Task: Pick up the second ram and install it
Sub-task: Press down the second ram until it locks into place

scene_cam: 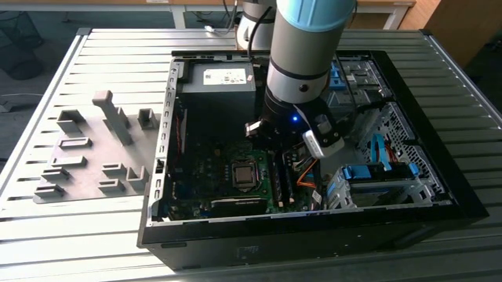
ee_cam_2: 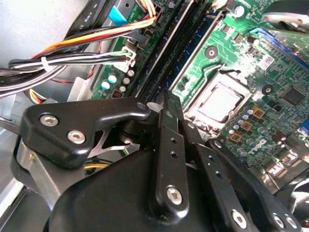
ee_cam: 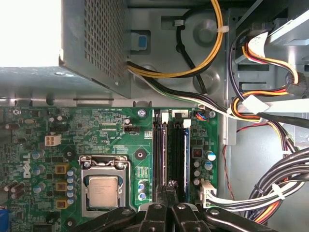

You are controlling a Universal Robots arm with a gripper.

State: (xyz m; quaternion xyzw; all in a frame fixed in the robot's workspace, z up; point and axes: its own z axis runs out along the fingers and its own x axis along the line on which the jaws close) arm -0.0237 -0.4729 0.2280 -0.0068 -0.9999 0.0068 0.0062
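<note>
I stood by the ridged grey metal desk (scene_cam: 70, 235) and looked into the open black computer case (scene_cam: 314, 238). In the middle of its green board sat a square silver chip in a metal frame (ee_cam: 102, 186).

The robot's black hand (ee_cam: 169, 189) hung low over the board, just beside that silver chip. It was right above the long black plastic slots (ee_cam: 169, 150) next to the chip. I think it was there because the slots are where a memory stick has to go.

Its fingers (ee_cam_2: 166, 140) were pinched close together with almost no gap. I could not tell if a thin edge was caught between them.

In the exterior view, thin dark-green sticks stood on edge in the slots near the silver chip. I took one of them to be the second ram (scene_cam: 278, 183). It stood upright, the way a stick has to stand to slide down into its slot. I could not tell if it was pushed all the way in.

The bunch of coloured wires (ee_cam: 270, 191) lay on the far side of the slots from the chip, out of the hand's way.
</note>
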